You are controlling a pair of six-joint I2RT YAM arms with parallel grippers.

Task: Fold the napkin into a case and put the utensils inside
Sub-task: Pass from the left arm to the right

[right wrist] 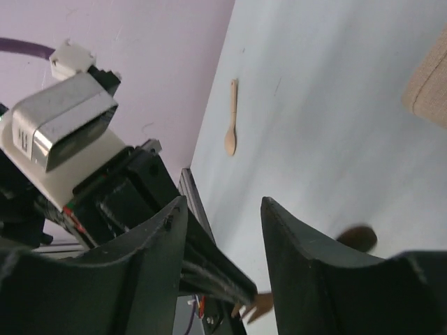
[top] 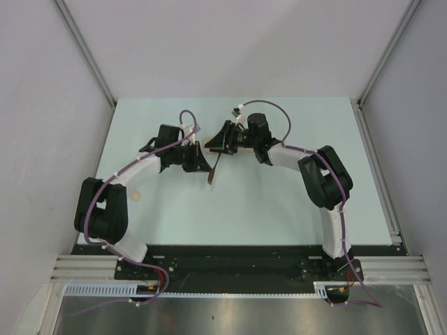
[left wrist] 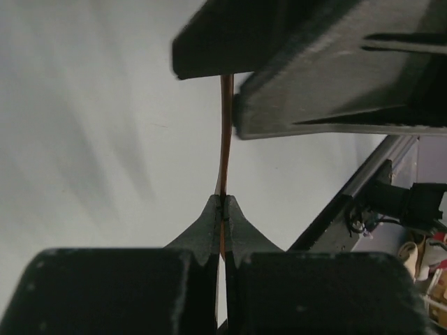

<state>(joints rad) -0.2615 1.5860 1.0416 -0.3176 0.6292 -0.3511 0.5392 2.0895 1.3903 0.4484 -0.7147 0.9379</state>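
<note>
Left jaws are pinching the dark brown utensil (left wrist: 225,132), its long axis lying crosswise to my left gripper (left wrist: 222,202); my right gripper (right wrist: 223,202) is standing half open, gripping nothing.

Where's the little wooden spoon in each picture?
Top view: lower left; just a tan bit of the spoon peeks out beside the left arm.
Left wrist view: not there.
Right wrist view: upper middle; the spoon lies flat near the table's edge.
Shared landmark: the pale table, seen in all three views.
</note>
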